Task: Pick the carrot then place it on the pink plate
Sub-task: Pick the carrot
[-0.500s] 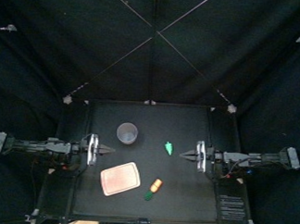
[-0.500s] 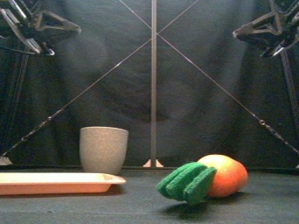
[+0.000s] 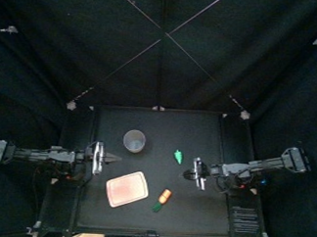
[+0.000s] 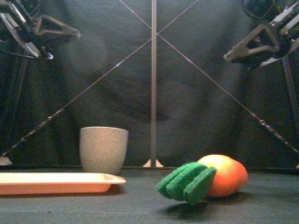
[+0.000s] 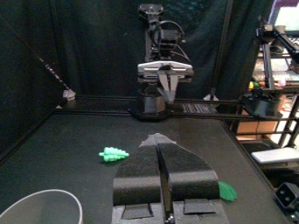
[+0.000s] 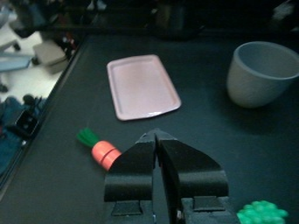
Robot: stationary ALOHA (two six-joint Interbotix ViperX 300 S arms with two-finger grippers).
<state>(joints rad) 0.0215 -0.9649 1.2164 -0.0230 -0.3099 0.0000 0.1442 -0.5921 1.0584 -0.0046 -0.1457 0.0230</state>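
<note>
Top view, left to right. The left gripper point(image 3: 99, 160) hangs over the left edge of the table point(image 3: 197, 218). Its jaws are closed flat against each other with nothing between them, as the left wrist view shows.

The pink plate point(image 3: 126, 190) is a flat rounded rectangle with a low raised rim. It lies left of centre, near the table's front edge, and its surface is bare. Behind it, well apart, the grey cup point(image 3: 135, 140) stands upright, tall and matt, with its mouth open.

The carrot point(image 3: 163, 198) has a short orange body and a ribbed green top. It lies on the table just beside the plate's right edge, apart from it, with bare black table to its front and right. A small knobbly green toy point(image 3: 179, 156) lies behind the carrot, near the table's middle.

The right gripper point(image 3: 199, 172) comes in from the right side and sits right of both the green toy and the carrot. Its jaws are pressed together and hold nothing. In the front view both arms are high above the things.
</note>
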